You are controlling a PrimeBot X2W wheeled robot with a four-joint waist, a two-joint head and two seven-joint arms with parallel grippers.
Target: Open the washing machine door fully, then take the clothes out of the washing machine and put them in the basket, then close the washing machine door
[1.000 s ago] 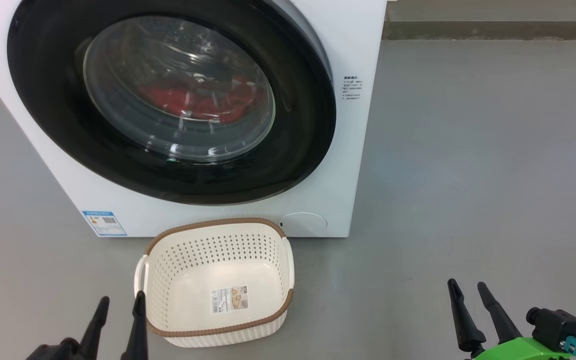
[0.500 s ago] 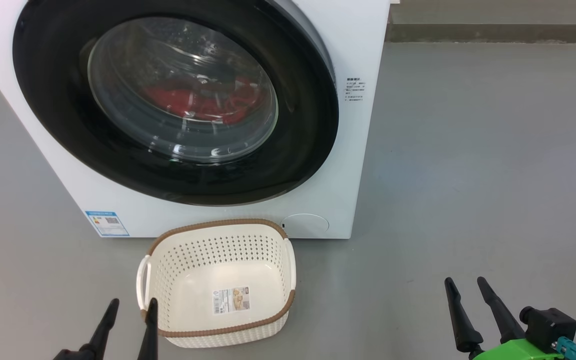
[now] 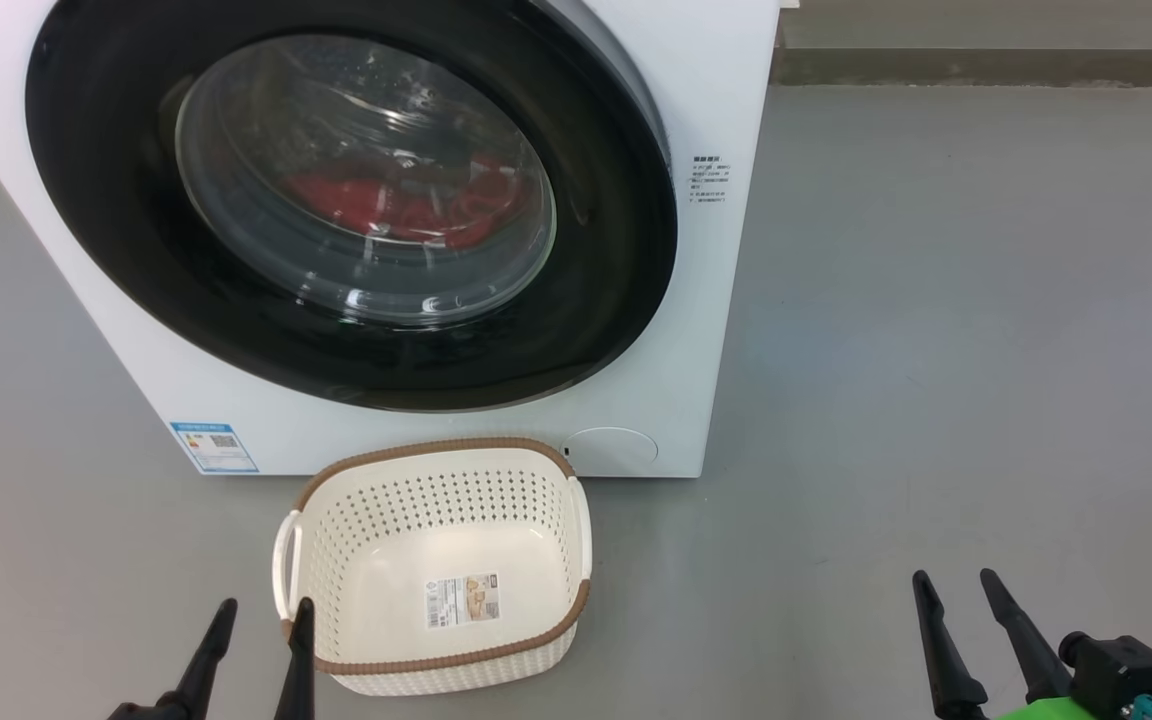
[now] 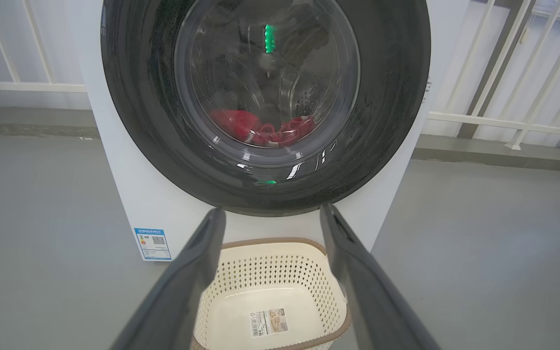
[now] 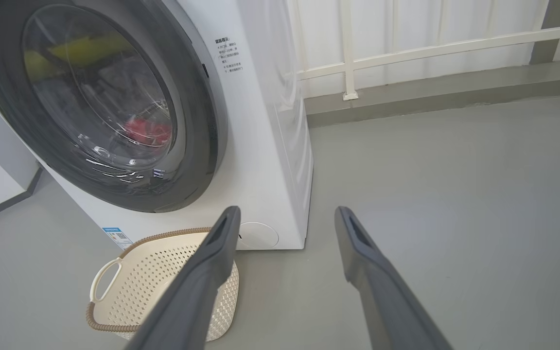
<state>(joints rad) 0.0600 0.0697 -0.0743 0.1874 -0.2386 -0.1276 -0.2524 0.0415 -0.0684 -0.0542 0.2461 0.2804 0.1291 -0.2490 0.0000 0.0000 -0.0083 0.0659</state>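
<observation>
The washing machine door (image 3: 356,270), a glossy black ring around a bulging clear window, lies against the front of the washing machine (image 3: 706,300); whether it is latched cannot be told. Through the glass the clothes (image 3: 406,200) appear as a red heap low in the drum. The white cabinet stands on a grey floor (image 3: 936,350), with a blue sticker (image 3: 214,447) at its lower left corner and a round cover (image 3: 609,447) at its lower right. The basket (image 3: 436,500) sits upright on the floor just in front of the machine, below the door, holding nothing but a label sticker (image 3: 461,598) on its bottom. The left gripper (image 3: 267,605) is at the basket's near left corner, fingers parted and holding nothing; one finger overlaps the brown rim in the head view, but contact cannot be judged. The right gripper (image 3: 953,575) is over bare floor well to the right of the basket, likewise parted and holding nothing.
</observation>
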